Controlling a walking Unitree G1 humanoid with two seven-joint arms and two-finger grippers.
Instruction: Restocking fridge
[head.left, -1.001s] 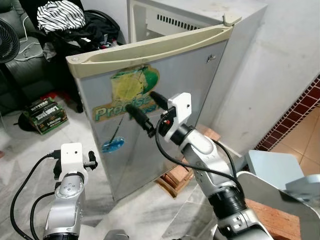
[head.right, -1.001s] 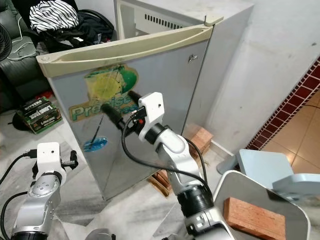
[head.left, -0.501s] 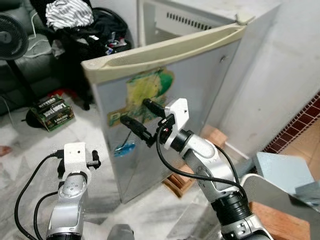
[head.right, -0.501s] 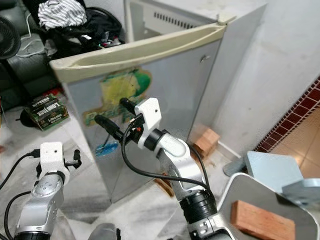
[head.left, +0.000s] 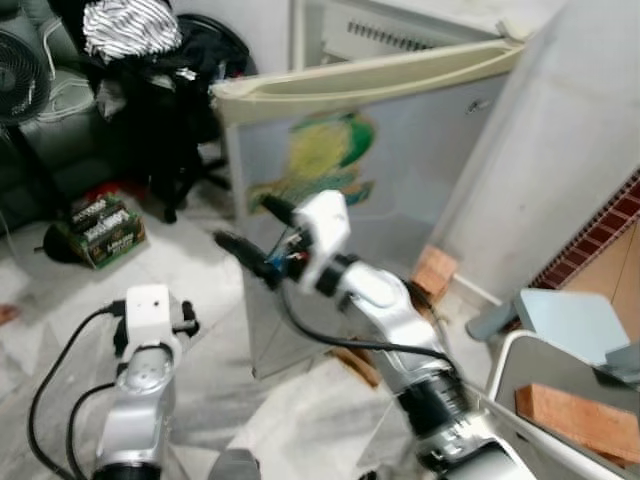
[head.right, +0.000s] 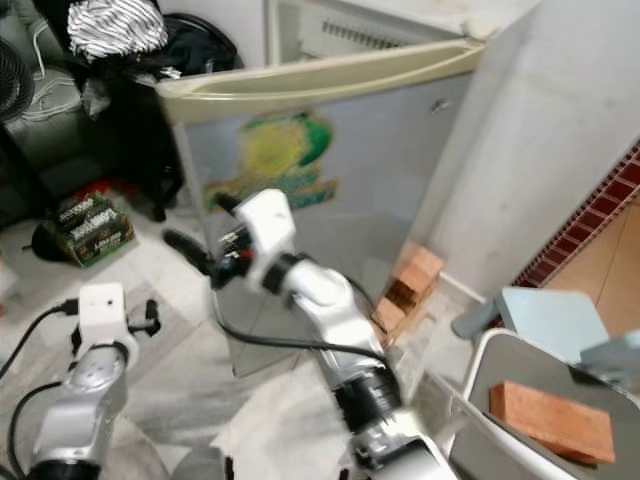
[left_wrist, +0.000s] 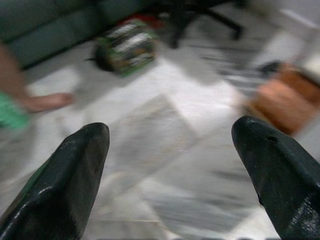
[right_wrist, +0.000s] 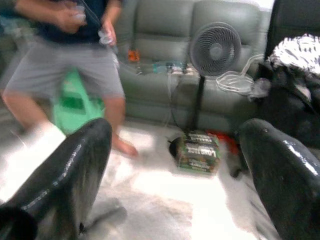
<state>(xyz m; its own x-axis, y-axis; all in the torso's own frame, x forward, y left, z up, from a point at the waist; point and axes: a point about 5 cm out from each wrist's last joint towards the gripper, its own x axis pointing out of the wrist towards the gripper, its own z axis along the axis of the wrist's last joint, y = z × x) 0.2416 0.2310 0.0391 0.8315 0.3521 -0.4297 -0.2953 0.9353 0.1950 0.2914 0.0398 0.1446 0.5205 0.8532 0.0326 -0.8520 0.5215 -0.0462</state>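
Observation:
The fridge door (head.left: 430, 150) stands ajar, grey with a cream top rail (head.left: 360, 78) and a green and yellow sticker (head.left: 320, 150). My right gripper (head.left: 245, 222) is open and empty, held level just past the door's free edge, its fingers pointing out over the floor. In the right wrist view its two black fingers (right_wrist: 65, 165) stand wide apart, facing the room. My left gripper (left_wrist: 170, 165) hangs low at my left side, open, with marble floor between its fingers. The fridge's inside is hidden behind the door.
A green carton (head.left: 105, 228) lies on the floor near a sofa (right_wrist: 165, 30) and a standing fan (right_wrist: 215, 50). A person (right_wrist: 75, 45) sits by the sofa. A chair heaped with clothes (head.left: 125, 25) is behind the door. Bricks (head.left: 432, 272) prop the fridge. A brick (head.left: 575, 420) lies at my right.
The whole view has shifted and blurred, so the camera moved. My right gripper has swung left, off the door's face to beyond its free edge. The left arm has kept its place.

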